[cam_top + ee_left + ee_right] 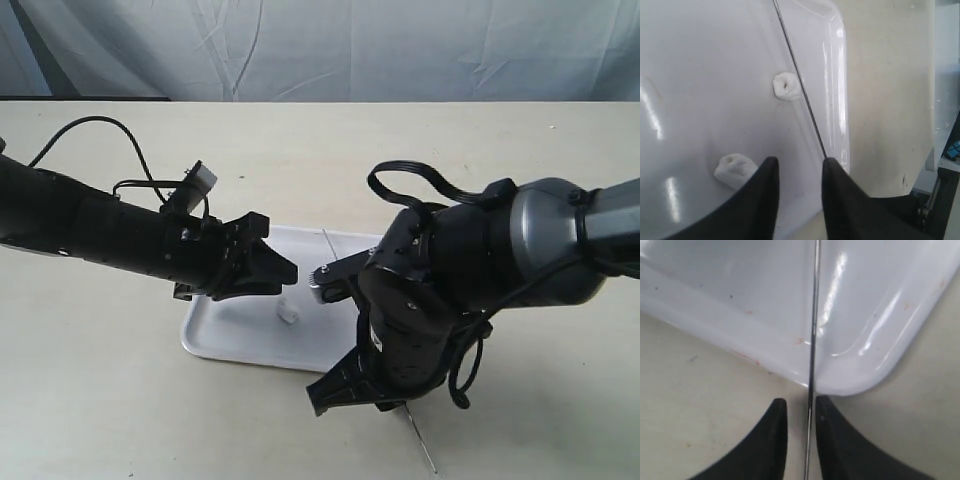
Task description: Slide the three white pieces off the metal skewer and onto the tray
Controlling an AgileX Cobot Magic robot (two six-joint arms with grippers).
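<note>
The white tray [220, 335] lies mid-table. Two white pieces [786, 86] [732, 169] rest loose on the tray [690, 75]; the first lies right beside the metal skewer [800, 85] and shows its hole. The exterior view shows only one white piece [288, 312]; a third is not in view. My left gripper [799, 162] hovers open over the tray with nothing between its fingers. The skewer [814, 315] crosses the tray's corner [860, 380] and runs between the fingers of my right gripper [799, 402], with a gap on each side. The right gripper [372, 402] sits at the tray's near right corner.
The skewer's lower end [428, 458] sticks out past the right arm over the beige table [100, 420]. The left gripper [285, 272] and its arm span the tray's left side. A pale cloth backdrop [330, 45] hangs behind the table.
</note>
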